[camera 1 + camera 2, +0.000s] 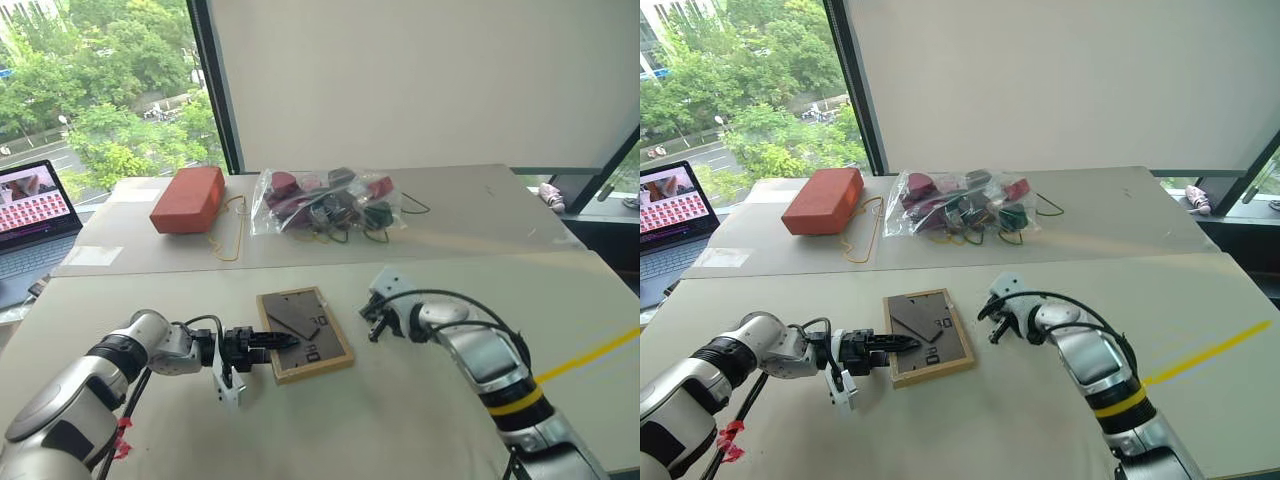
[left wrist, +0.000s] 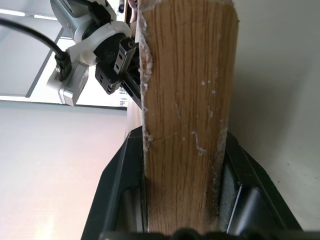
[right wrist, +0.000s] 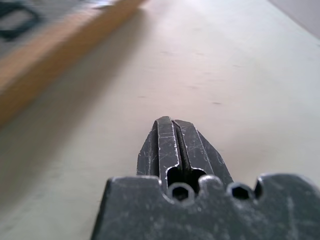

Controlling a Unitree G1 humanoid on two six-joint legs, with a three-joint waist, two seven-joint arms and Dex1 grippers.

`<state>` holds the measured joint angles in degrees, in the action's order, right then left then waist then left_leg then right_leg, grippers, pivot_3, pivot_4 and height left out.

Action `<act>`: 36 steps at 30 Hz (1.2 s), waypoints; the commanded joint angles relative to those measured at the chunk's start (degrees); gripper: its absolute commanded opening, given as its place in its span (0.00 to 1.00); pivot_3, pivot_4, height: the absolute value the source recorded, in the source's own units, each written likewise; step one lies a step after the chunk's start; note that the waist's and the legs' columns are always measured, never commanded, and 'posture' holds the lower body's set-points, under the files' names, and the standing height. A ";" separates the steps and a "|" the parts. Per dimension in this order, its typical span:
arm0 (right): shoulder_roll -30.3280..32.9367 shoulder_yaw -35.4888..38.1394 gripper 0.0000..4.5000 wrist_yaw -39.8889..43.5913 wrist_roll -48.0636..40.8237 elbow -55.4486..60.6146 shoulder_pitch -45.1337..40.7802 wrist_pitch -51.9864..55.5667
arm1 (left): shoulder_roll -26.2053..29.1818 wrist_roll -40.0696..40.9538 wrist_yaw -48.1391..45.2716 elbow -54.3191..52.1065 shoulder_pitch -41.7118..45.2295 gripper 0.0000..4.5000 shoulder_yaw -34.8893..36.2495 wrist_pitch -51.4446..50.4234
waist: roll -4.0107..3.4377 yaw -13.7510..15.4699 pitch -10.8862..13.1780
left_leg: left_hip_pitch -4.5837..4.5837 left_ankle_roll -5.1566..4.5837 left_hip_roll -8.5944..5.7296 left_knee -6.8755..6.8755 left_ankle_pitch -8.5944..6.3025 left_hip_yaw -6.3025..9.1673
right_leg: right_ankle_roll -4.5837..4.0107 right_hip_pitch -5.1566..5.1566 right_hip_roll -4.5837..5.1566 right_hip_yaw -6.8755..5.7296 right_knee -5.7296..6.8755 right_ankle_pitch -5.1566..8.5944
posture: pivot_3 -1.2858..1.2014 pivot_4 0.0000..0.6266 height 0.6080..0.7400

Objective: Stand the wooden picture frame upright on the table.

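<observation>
We find the wooden picture frame (image 1: 305, 333) lying backing-up on the table (image 1: 400, 420), not yet upright. The left gripper (image 1: 272, 342) clamps its left edge; the right gripper (image 1: 374, 322), fingers closed and empty, hovers beside it. Raising it remains.

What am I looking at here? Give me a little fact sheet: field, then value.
Frame: wooden picture frame lying face down on the table, dark backing up
Left gripper: fingers closed on the frame's left edge
Right gripper: fingers shut, empty, just right of the frame
Far side: red-orange block, clear bag of small items
Off to the left: open laptop
Job status: frame not yet upright
</observation>
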<state>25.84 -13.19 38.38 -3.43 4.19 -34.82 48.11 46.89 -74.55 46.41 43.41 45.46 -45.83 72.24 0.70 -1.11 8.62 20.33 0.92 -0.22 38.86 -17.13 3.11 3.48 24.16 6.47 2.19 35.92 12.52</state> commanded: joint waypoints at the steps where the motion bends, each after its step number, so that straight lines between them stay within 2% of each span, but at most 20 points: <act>1: -3.03 6.42 0.20 2.33 -7.51 1.25 -7.81 5.09 | -0.32 -0.57 -2.15 -0.36 -2.82 0.26 -1.79 -0.82 | -0.05 -0.11 -0.03 | 0.00 0.00 0.00 0.00 0.00 0.00 | 0.00 0.01 0.00 0.00 0.03 0.00 | 0.52 0.24 1.00; 6: -7.04 8.50 0.54 5.87 -16.78 0.67 -14.08 15.48 | -0.39 0.62 -3.15 -1.06 -3.47 0.26 -1.03 -0.79 | -0.11 0.01 -0.07 | -0.03 -0.05 0.01 -0.02 -0.03 0.04 | -0.01 -0.03 -0.01 -0.04 0.05 0.00 | 0.52 0.24 1.00; 7: -8.22 8.52 0.64 6.98 -18.87 -0.16 -15.42 17.39 | -0.36 0.84 -3.38 -1.29 -3.63 0.26 -0.94 -0.76 | -0.11 0.09 -0.07 | -0.02 -0.05 0.01 -0.01 -0.03 0.04 | -0.01 -0.02 0.00 -0.05 0.05 0.00 | 0.52 0.24 1.00; 10: -9.58 4.89 0.85 12.03 -22.99 -3.26 -18.02 20.19 | -0.23 1.51 -4.06 -2.01 -4.16 0.26 -0.65 -0.73 | -0.11 0.06 -0.07 | 0.00 -0.06 0.00 -0.01 -0.03 0.02 | -0.01 0.00 0.00 -0.04 0.04 0.00 | 0.52 0.24 1.00; 12: -9.25 0.48 0.99 13.85 -21.28 -7.32 -19.12 17.71 | -0.11 1.71 -4.48 -2.64 -4.52 0.26 -0.40 -0.71 | -0.13 -0.07 -0.09 | -0.01 -0.06 0.00 -0.02 -0.03 0.03 | -0.01 0.01 0.00 -0.04 0.05 0.00 | 0.52 0.24 1.00; 19: -9.29 -9.07 0.99 20.62 -17.32 -19.51 -21.42 9.74 | -0.14 3.19 -6.29 -4.23 -5.39 0.26 1.15 -0.33 | -0.14 -0.22 -0.09 | 0.01 -0.08 -0.01 -0.02 -0.05 0.02 | -0.01 0.06 0.01 -0.04 0.03 0.00 | 0.52 0.24 1.00; 24: -10.85 -10.92 0.99 24.59 -17.53 -22.39 -21.82 7.86 | -0.03 4.15 -8.06 -5.44 -6.36 0.26 2.26 -0.14 | -0.22 -0.68 -0.14 | -0.01 -0.11 0.00 -0.04 -0.06 0.02 | -0.01 0.06 0.00 -0.05 0.06 0.00 | 0.52 0.24 1.00; 30: -10.58 -3.61 0.99 28.59 -26.35 -13.67 -20.61 12.76 | -0.07 5.73 -10.39 -6.24 -7.47 0.26 3.84 -0.24 | -0.22 -0.94 -0.14 | 0.06 -0.13 0.00 -0.02 -0.07 0.05 | -0.01 0.10 0.02 -0.07 0.06 0.00 | 0.52 0.24 1.00; 36: -8.72 0.80 0.99 27.34 -28.52 -10.84 -18.87 13.68 | 0.04 6.74 -11.97 -6.93 -8.35 0.26 4.97 0.01 | -0.21 -1.09 -0.13 | 0.16 -0.13 0.00 -0.02 -0.08 0.07 | -0.01 0.18 0.02 -0.09 0.05 0.00 | 0.52 0.24 1.00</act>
<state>17.64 -14.93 64.43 -28.29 -11.23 -52.62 62.34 47.59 -67.22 36.91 36.30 38.48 -39.23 71.57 0.49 -2.19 8.49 20.51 0.79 -0.21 38.84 -17.21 3.18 3.47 24.36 6.49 2.10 35.97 12.51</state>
